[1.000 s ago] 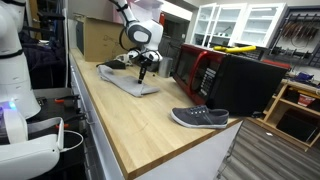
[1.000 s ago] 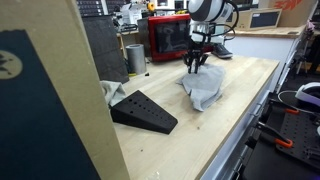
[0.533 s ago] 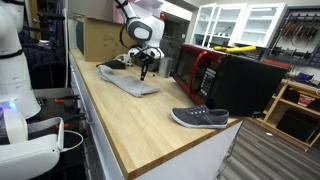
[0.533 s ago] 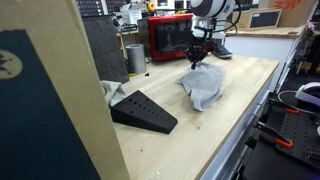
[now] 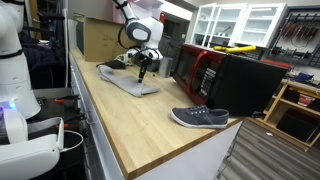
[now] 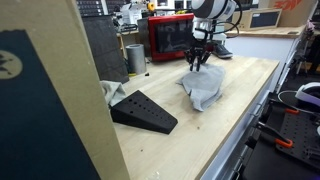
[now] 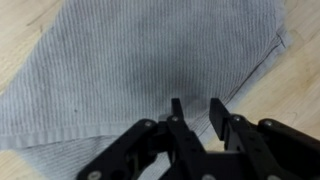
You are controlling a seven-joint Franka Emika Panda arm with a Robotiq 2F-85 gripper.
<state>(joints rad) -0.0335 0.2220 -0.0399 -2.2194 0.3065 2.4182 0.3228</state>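
A grey knitted cloth (image 5: 130, 84) lies partly folded on the wooden table (image 5: 140, 125); it also shows in the exterior view from the table's opposite end (image 6: 203, 88) and fills the wrist view (image 7: 120, 70). My gripper (image 5: 143, 72) hangs just above the cloth's near end in the first exterior view and its far end in the second. In the wrist view its two fingers (image 7: 195, 103) stand a little apart with nothing between them, over the cloth near its right edge.
A grey shoe (image 5: 200, 118) lies near the table's corner. A red microwave (image 5: 205, 70) stands beside the gripper, also visible at the back (image 6: 170, 38). A black wedge (image 6: 143, 111), a metal cup (image 6: 135, 58) and a cardboard box (image 5: 100, 40) also stand on the table.
The gripper has risen a little off the cloth since one second ago. The cloth has stayed in place.
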